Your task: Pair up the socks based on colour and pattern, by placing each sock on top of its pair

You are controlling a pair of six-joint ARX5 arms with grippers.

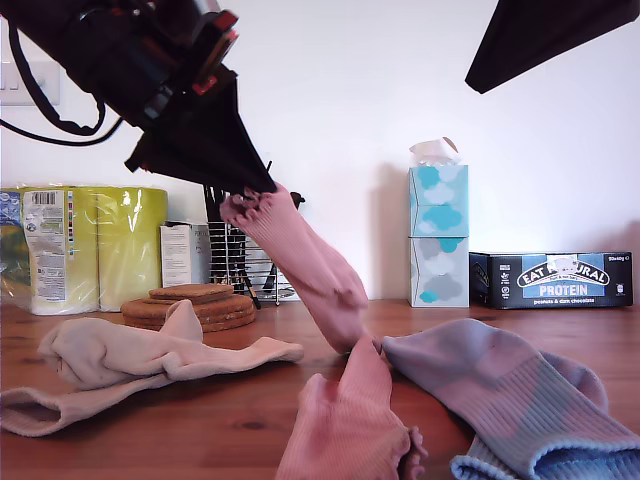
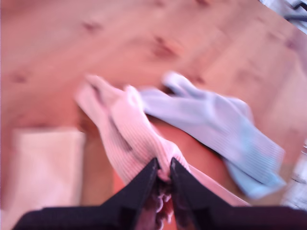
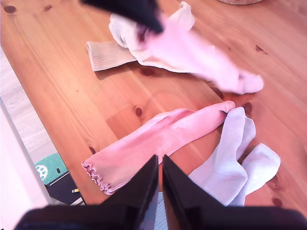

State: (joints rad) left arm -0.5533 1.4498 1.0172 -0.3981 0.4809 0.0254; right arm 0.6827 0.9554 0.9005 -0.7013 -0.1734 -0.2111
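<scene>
One pink sock (image 1: 305, 262) hangs pinched by its toes in my first gripper (image 2: 163, 173), clear of the table; its mate (image 3: 158, 139) lies near the table's front edge. Lower straight, align lengths. My second gripper (image 3: 159, 167) idle, jaws together

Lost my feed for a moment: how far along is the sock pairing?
The beige socks and the blue socks are paired. In hand: my first pincer is shut on one pink sock, lifted, its lower end near the second pink sock flat on the table. Left: lay it on top.
</scene>
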